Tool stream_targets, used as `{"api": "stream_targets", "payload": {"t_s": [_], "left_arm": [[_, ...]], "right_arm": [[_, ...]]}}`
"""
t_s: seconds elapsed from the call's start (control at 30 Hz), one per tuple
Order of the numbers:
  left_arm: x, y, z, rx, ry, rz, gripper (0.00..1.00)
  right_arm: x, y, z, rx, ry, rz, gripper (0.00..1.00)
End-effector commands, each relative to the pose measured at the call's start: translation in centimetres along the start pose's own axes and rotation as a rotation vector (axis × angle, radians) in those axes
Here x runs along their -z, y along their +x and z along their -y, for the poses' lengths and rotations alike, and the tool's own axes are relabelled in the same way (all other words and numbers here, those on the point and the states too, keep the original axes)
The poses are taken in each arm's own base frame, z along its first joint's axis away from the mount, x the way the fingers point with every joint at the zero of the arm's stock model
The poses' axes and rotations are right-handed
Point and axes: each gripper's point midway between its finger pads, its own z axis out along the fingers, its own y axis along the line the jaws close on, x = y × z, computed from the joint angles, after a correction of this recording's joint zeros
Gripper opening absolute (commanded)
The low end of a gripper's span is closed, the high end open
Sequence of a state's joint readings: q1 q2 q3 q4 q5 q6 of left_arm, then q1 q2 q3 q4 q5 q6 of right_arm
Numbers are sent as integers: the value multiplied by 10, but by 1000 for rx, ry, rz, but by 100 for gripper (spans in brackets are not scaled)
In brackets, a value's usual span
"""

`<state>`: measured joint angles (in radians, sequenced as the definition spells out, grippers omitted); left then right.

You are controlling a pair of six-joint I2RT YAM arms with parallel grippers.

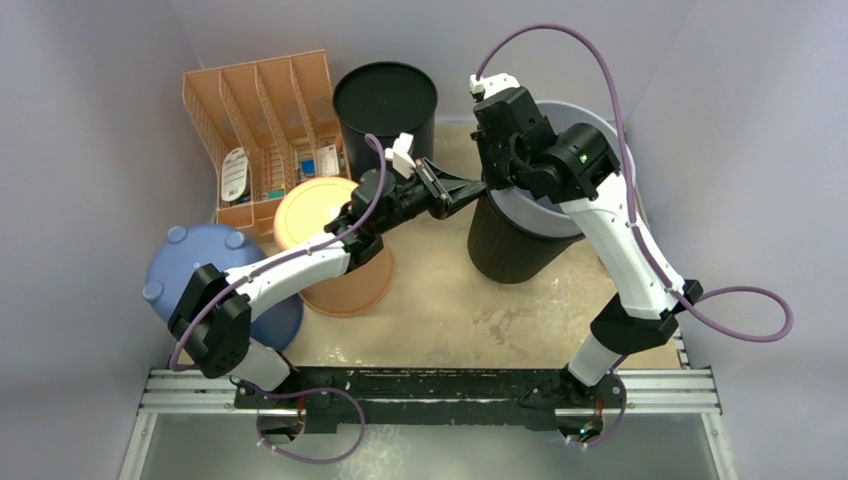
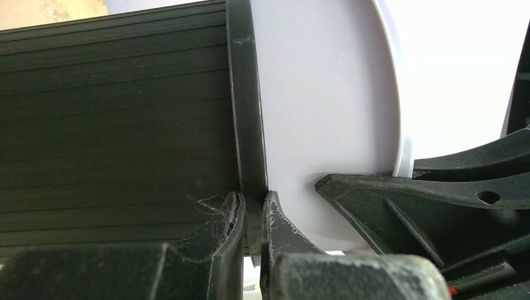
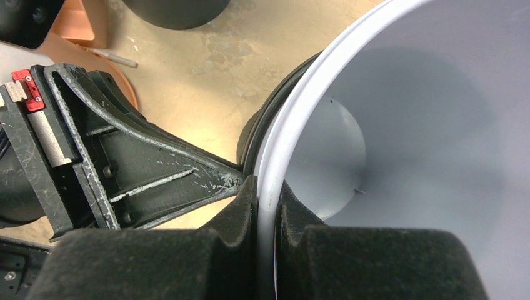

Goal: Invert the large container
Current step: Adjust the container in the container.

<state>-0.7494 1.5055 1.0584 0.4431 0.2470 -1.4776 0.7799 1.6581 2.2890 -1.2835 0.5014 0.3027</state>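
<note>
The large container (image 1: 515, 250) is a black ribbed bin with a pale grey inner liner. It stands tilted at the table's middle right. My left gripper (image 1: 478, 192) is shut on its black rim band (image 2: 247, 125), one finger on the ribbed outside (image 2: 94, 125) and one on the liner side. My right gripper (image 1: 497, 172) is shut on the liner's white rim (image 3: 270, 162), right beside the left gripper (image 3: 156, 175). The grey inside (image 3: 437, 125) is empty. In the wrist views the left gripper (image 2: 253, 206) and the right gripper (image 3: 267, 194) each pinch the rim.
A second black bin (image 1: 385, 100) stands at the back. An orange file organizer (image 1: 265, 120) is at the back left. An orange bucket with a lid (image 1: 330, 250) lies under my left arm. A blue upturned tub (image 1: 200, 270) is at the left. Grey walls enclose the table.
</note>
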Motion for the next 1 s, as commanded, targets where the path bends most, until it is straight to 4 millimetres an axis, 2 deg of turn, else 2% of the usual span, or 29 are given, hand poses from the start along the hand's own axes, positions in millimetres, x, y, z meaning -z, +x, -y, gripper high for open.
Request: {"api": "stream_targets", "payload": {"t_s": [0.0,0.23,0.37,0.77,0.87,0.97], "left_arm": [[17,9,-158,-4,-475,-10,0],[25,15,-195,13,-553,-21,0],[28,17,-206,12,-576,-22,0],[33,20,-231,4,-634,-32,0],[33,19,-230,-4,-630,-31,0],[27,16,-217,-25,-602,-28,0]], "right_arm": [[65,-66,21,-150,-47,319,0],[80,-69,34,-175,-32,355,0],[88,-70,41,-190,-22,374,0],[94,-69,49,-219,-4,400,0],[85,-63,45,-203,1,376,0],[63,-49,33,-172,0,321,0]]}}
